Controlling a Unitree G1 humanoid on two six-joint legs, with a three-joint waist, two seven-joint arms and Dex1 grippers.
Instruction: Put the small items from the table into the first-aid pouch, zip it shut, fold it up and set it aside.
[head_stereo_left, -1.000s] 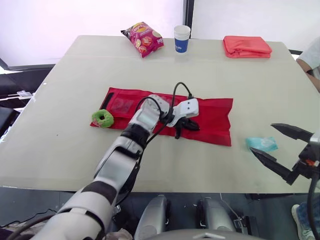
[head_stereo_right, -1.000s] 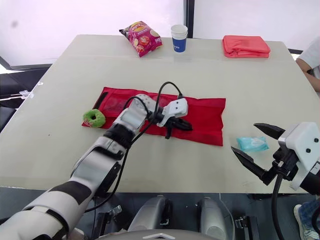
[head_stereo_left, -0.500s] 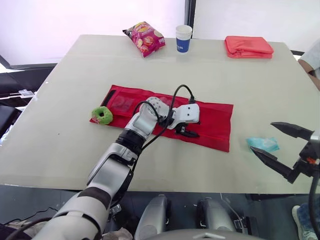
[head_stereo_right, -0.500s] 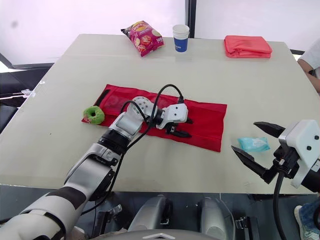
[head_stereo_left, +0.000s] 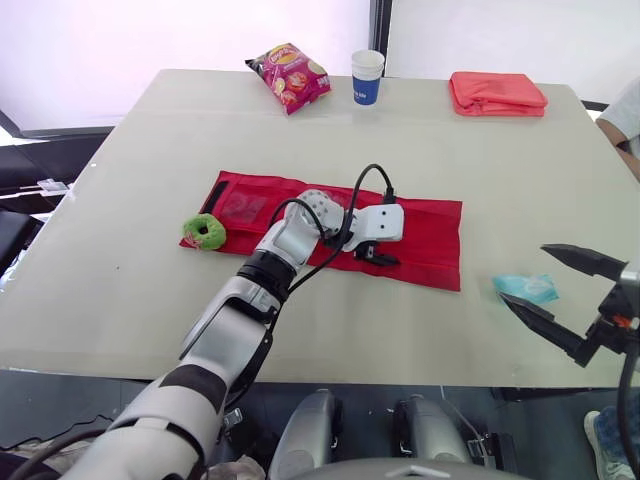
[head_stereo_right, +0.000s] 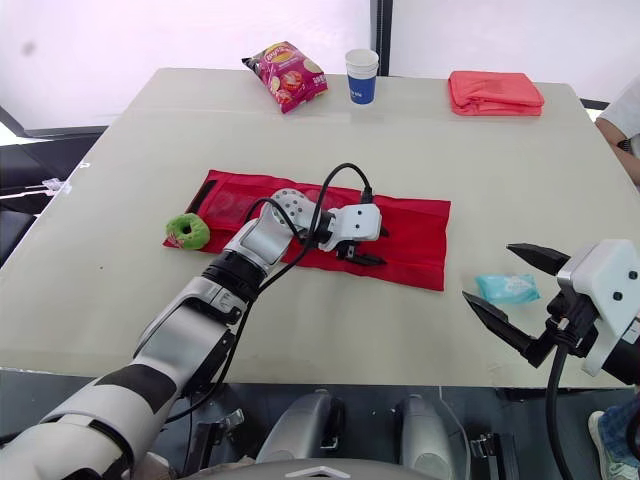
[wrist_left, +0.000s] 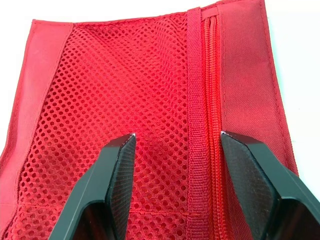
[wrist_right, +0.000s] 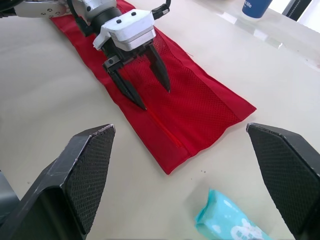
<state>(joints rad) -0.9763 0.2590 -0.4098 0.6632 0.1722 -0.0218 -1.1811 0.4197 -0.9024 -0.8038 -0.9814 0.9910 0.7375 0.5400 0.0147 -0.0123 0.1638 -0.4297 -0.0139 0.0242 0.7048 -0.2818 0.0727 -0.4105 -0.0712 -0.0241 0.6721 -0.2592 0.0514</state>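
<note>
**Pouch flat, both items not yet packed – left gripper over the zipper**

Your first-aid pouch (head_stereo_left: 432, 238) lies unfolded lengthwise across the middle of the table (head_stereo_left: 120, 290), mesh side up. That suits the job: the zipper (wrist_left: 214, 100) is exposed and runs the length of the mesh panel (wrist_left: 125, 90).

Your left gripper (head_stereo_left: 377, 256) is reached out over the pouch's middle, fingers tipped down toward its right end. Its jaws are partly open and grip nothing. In the left wrist view the mesh and the zipper line lie between them, with the zipper just inside one finger. I read that as lining up on the zipper or pinning the fabric. Whether the tips touch the cloth I cannot tell, nor can I find the zipper pull.

Your right gripper (head_stereo_right: 488, 272) waits near the table's right front edge, wide open and also empty. It is close to the teal packet (head_stereo_left: 525, 288), which lies well apart from the pouch's right end – probably why that arm is parked there. The green ring (head_stereo_left: 206, 233) sits against the pouch's left near corner, outside it.

So nothing looks packed. The crisp bag (head_stereo_left: 288, 76), paper cup (head_stereo_left: 367, 76) and folded cloth (head_stereo_left: 497, 92) sit along the far edge, out of your way.
</note>
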